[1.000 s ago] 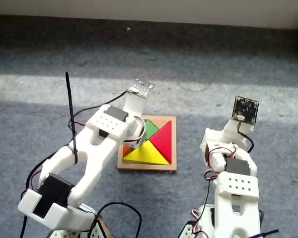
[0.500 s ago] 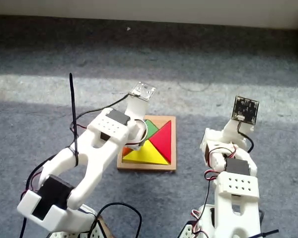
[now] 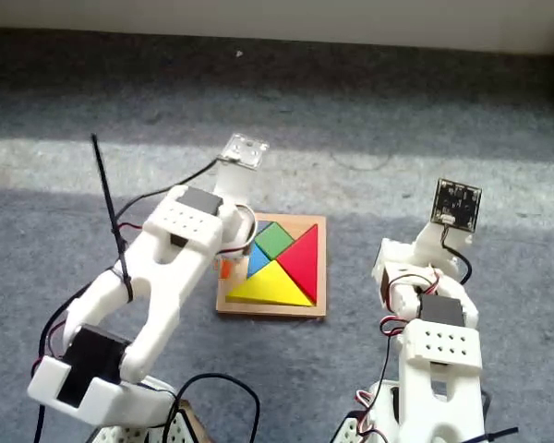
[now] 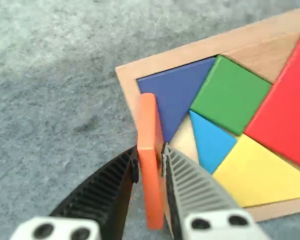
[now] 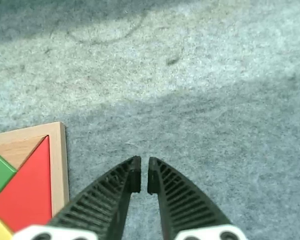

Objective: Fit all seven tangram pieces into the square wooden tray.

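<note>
Orange piece (image 4: pixel 149 125) is pinched on edge in the left gripper (image 4: pixel 150 153) by the rim of the tray (image 4: pixel 125 76), probably to tip into that bare gap (image 4: pixel 184 142).

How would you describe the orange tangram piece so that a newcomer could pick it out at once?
Find the square wooden tray on the grey mat. At the tray's edge, the left gripper pinches the orange piece, right beside the dark blue triangle. It alone is orange and is held on edge, while the pieces in the tray lie flat.
</note>
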